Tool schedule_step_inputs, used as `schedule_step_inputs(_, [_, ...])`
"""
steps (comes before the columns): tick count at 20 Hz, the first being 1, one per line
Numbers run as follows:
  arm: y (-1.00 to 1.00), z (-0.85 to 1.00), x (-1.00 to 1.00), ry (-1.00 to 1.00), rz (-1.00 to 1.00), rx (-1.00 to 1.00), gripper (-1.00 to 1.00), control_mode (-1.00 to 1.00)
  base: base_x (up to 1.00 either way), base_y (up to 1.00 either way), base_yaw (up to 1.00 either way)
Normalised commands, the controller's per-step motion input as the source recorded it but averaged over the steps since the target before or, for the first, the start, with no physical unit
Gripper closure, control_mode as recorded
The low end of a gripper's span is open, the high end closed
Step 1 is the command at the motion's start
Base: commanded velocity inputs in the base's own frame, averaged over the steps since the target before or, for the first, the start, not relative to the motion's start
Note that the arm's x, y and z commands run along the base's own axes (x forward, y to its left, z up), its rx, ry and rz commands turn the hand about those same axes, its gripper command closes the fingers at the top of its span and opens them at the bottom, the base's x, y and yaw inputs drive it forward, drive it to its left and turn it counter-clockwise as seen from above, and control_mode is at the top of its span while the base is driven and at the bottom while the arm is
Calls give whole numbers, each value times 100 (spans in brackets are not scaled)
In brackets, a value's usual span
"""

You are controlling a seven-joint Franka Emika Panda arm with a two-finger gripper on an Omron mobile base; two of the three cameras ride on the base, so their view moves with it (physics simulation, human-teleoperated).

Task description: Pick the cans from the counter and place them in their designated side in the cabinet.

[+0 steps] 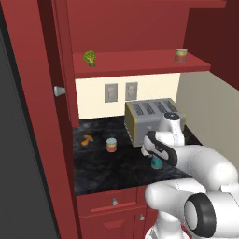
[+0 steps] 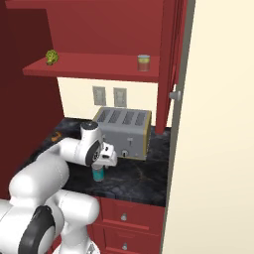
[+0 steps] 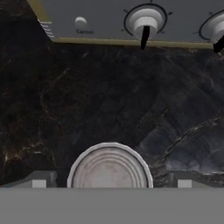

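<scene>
A teal-labelled can (image 1: pixel 156 163) (image 2: pixel 98 174) stands upright on the black marbled counter (image 1: pixel 112 168) in front of the toaster. My gripper (image 1: pixel 155 155) (image 2: pixel 101 163) points straight down over it and is open. In the hand view the can's silvery top (image 3: pixel 109 168) lies between the two fingertips (image 3: pixel 40 180), with a gap on each side. A red-and-yellow can (image 1: pixel 111 144) stands farther left on the counter. A third can (image 1: pixel 180 55) (image 2: pixel 143 62) stands at the right end of the cabinet shelf (image 1: pixel 140 65) (image 2: pixel 94 69).
The silver toaster (image 1: pixel 151 119) (image 2: pixel 123 131) (image 3: pixel 131 19) stands close behind the teal can, knobs facing me. A green leafy lump (image 1: pixel 89 58) (image 2: pixel 51 57) lies at the shelf's left end. A small orange item (image 1: pixel 87 139) lies at the counter's left. Red drawers (image 1: pixel 114 201) sit below.
</scene>
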Motion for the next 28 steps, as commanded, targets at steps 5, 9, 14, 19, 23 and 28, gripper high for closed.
schedule_step_inputs(5, [0,-22,12,1,0,0,-100,-100,0,0,0])
schedule_step_inputs(9, [0,-25,10,3,0,0,-100,-100,0,0,0])
schedule_step_inputs(14, [1,-18,2,1,0,-1,100,-100,0,0,0])
schedule_step_inputs(19, [-4,6,-7,-1,0,-3,100,-100,0,0,0])
schedule_step_inputs(23, [-1,25,-10,-10,1,-3,100,-100,0,0,0])
schedule_step_inputs(28, [-6,31,-16,-11,2,-3,100,-100,0,0,0])
